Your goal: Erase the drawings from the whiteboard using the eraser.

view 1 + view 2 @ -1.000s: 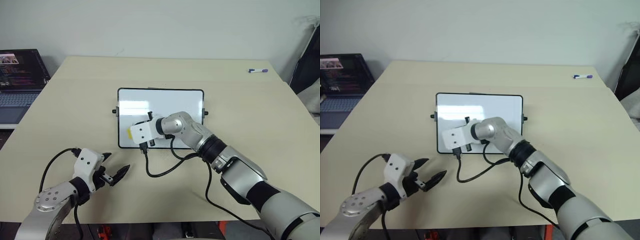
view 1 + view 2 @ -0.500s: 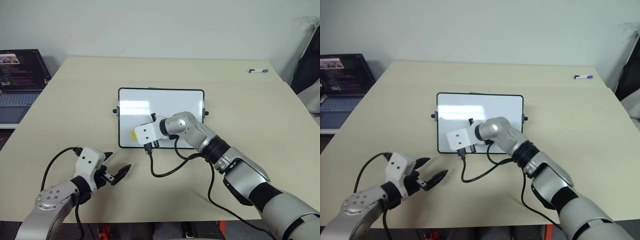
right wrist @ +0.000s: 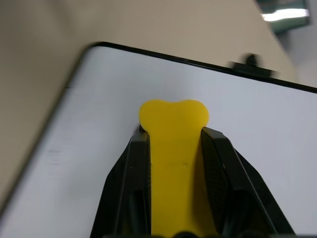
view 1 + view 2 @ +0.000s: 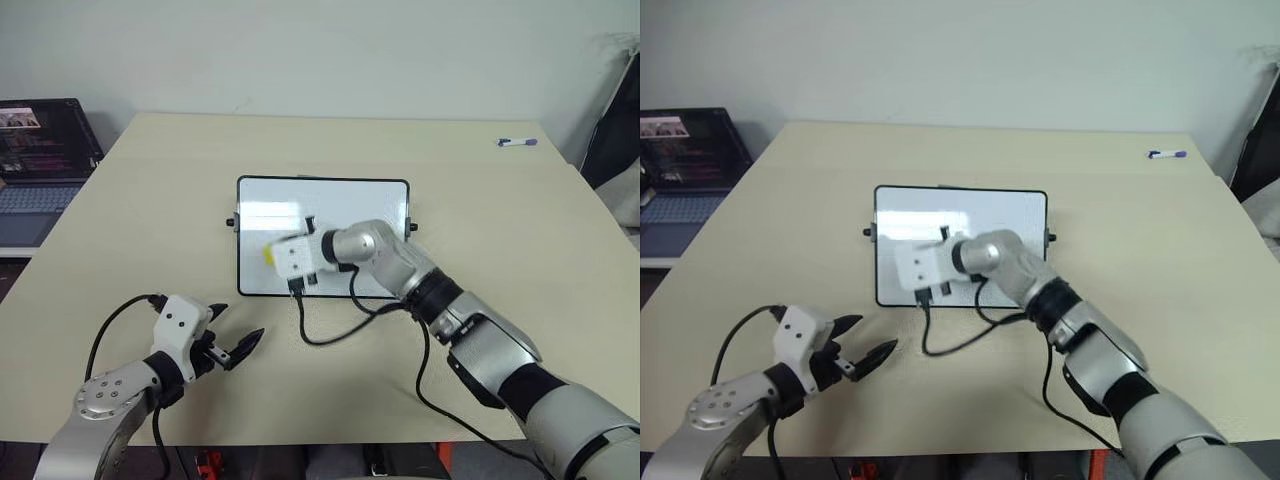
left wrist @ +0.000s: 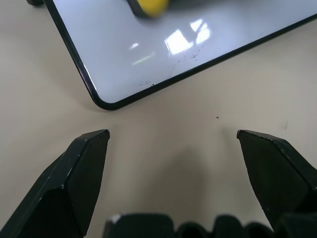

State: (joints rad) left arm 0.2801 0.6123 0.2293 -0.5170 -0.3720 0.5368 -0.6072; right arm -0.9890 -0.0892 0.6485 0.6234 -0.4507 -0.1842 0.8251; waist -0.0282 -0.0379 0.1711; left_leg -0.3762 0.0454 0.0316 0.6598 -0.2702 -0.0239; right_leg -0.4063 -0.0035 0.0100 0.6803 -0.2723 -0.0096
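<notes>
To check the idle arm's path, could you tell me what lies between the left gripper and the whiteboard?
Only bare tabletop: in the left wrist view it separates the left gripper from the whiteboard corner.

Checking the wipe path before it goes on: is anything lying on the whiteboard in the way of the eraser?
Nothing visible does. The right pincer is shut on the eraser over the whiteboard, whose bare surface carries no object. The left pincer hangs open over the table, off the board.

eraser point(image 3: 171, 148) apparently on whiteboard point(image 4: 345, 200), mid-table point(image 4: 150, 180)
</notes>
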